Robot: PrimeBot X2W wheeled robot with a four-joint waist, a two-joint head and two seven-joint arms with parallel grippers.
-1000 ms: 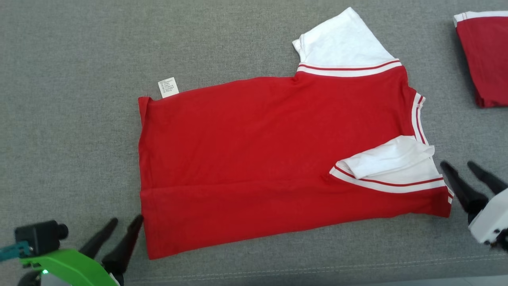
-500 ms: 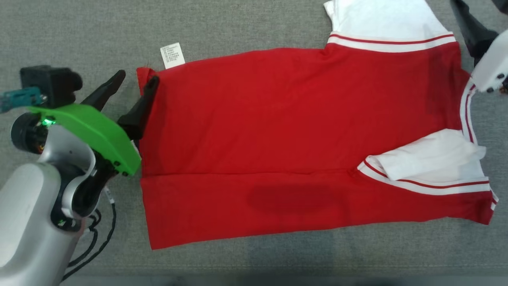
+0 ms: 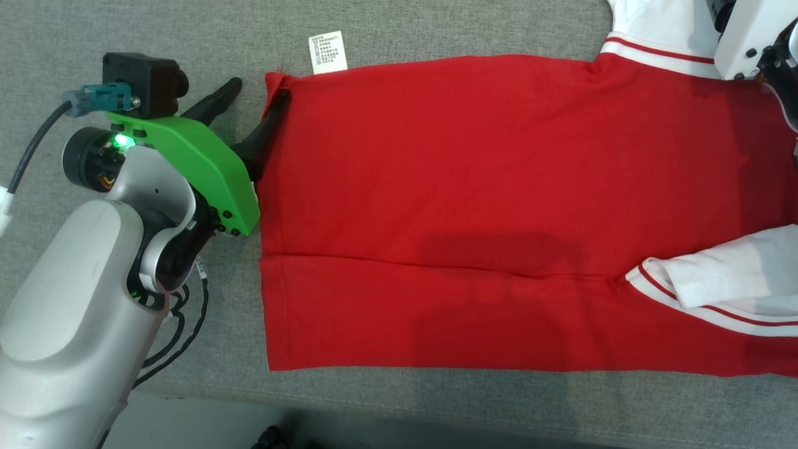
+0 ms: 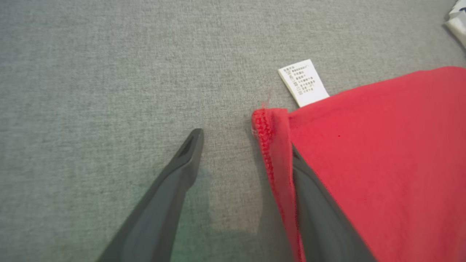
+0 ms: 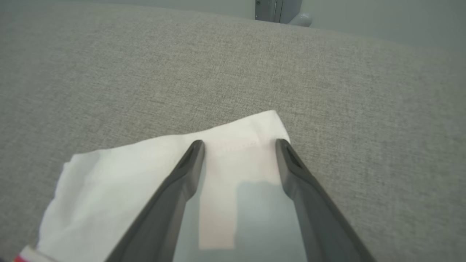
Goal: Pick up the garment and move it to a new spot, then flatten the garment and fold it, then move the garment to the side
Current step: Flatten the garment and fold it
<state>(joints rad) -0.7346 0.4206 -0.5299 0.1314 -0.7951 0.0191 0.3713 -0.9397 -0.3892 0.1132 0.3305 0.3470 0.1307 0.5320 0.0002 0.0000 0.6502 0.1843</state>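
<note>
My left gripper [image 3: 259, 88] stands wide open, one finger against the hem corner of the red T-shirt [image 3: 467, 156], my right gripper [image 5: 239, 142] wide open over its white sleeve [image 5: 109, 182].

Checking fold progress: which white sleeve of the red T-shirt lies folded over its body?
The near sleeve, at the head view's lower right; the far sleeve sticks out onto the grey surface.

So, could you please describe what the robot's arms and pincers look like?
Left pincer: two long, tapering dark fingers on a green bracket, black camera, teal plug, green light, black cables, silver-grey arm. Right pincer: same dark fingers, white housing.
</note>
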